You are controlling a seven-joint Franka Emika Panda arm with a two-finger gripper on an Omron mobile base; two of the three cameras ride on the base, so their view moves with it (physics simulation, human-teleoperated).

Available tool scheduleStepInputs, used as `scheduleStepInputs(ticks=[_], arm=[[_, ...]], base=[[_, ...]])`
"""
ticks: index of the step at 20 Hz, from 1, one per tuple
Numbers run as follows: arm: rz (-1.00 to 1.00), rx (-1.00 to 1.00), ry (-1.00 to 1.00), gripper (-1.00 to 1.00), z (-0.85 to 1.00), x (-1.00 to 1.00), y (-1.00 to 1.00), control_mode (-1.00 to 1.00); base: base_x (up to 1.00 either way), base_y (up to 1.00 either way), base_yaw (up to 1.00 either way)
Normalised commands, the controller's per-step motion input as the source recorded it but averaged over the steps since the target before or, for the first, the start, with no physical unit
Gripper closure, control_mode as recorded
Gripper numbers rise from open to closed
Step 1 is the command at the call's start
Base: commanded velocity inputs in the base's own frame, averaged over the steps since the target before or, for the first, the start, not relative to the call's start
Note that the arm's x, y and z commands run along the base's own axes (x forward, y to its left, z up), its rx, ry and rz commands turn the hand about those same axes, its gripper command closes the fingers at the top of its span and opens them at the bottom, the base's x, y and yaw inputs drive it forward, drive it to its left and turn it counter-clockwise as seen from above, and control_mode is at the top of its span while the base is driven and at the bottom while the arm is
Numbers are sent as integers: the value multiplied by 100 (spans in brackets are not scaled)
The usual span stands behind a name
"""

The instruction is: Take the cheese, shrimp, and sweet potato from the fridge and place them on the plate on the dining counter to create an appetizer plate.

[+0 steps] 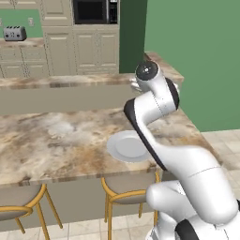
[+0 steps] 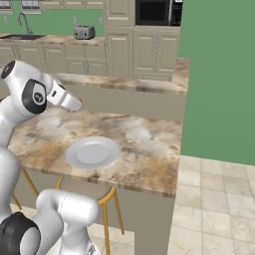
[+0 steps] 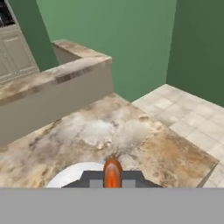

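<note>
One sweet potato (image 3: 112,173) in closed fingers above one plate (image 3: 74,174).

The arm (image 1: 187,168) is built of glossy white, rounded shells that swell into bulbous segments and narrow toward the wrist. Black bands mark the joints, one running as a long dark seam along the forearm (image 1: 143,133). A round dark grey cap (image 2: 34,96) with a small pale centre closes one joint. The gripper (image 3: 112,180) looks dark grey and blocky, though little of it is clear.
</note>
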Motion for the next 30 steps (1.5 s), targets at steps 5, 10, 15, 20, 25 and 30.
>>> scheduleStepInputs(ticks=[5,10,15,20,25,30], arm=[[13,0,37,100,-35,1,23,-100],[15,0,12,100,-86,0,8,-100],[14,0,2,100,-99,13,0,-100],[10,1,0,100,-75,47,-7,-100],[8,2,3,100,-46,70,-13,-100],[9,0,4,100,-72,54,-2,-100]], base=[[0,0,0],[0,0,0],[0,0,0],[0,0,0],[0,0,0],[0,0,0]])
